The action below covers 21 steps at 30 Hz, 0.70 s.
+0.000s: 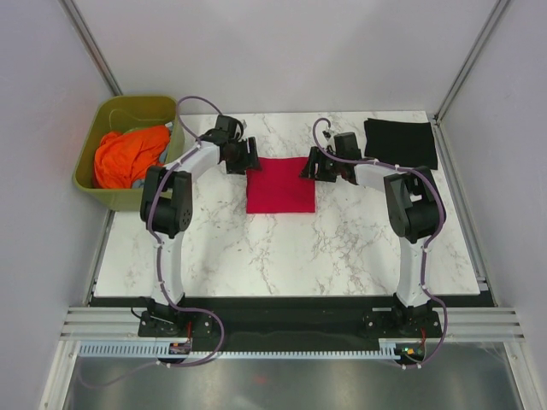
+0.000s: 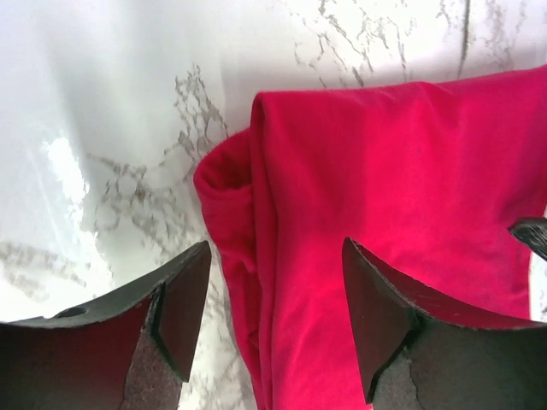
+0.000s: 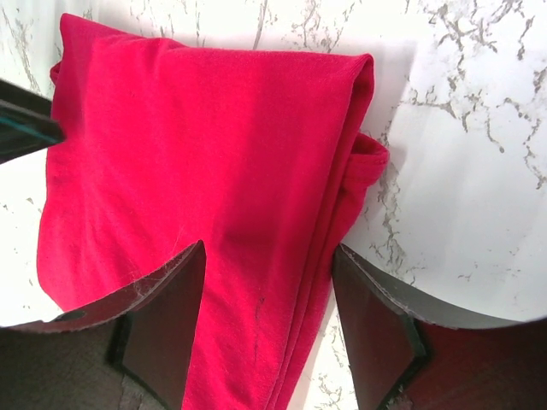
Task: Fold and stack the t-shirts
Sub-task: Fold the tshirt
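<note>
The crimson red t-shirt (image 1: 280, 185) lies folded into a small rectangle on the marble table (image 1: 282, 248), in the middle. My left gripper (image 1: 249, 156) is open over the shirt's far left corner; in the left wrist view (image 2: 275, 295) its fingers straddle the folded left edge of the red cloth (image 2: 385, 188). My right gripper (image 1: 308, 164) is open over the far right corner; in the right wrist view (image 3: 267, 295) its fingers straddle the folded right edge of the shirt (image 3: 214, 145). The black t-shirt (image 1: 400, 141) lies folded flat at the far right corner.
An olive-green tub (image 1: 96, 162) holding orange cloth (image 1: 126, 155) stands on the table's far left corner. White walls enclose the table on three sides. Bare marble lies in front of the red shirt.
</note>
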Each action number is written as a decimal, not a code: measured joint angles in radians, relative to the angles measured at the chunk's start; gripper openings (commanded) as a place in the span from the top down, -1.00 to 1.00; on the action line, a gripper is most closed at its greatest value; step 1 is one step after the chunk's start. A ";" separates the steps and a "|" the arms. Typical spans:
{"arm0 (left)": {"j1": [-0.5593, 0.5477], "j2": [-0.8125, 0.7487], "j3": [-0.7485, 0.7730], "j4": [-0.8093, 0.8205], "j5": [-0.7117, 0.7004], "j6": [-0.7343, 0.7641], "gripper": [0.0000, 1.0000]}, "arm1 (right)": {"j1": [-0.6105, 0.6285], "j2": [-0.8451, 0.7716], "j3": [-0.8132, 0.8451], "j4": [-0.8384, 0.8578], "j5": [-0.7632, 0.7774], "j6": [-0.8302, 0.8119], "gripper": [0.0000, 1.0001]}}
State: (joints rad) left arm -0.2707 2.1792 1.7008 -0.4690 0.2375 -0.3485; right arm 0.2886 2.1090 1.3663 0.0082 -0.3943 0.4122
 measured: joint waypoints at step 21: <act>0.038 0.131 0.075 0.050 0.326 0.017 0.81 | -0.029 0.032 0.014 0.047 -0.005 -0.019 -0.08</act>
State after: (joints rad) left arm -0.2325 2.3104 1.7756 -0.4194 0.5636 -0.3317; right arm 0.2596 2.1407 1.3804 0.0555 -0.3992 0.3927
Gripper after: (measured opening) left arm 0.118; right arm 0.570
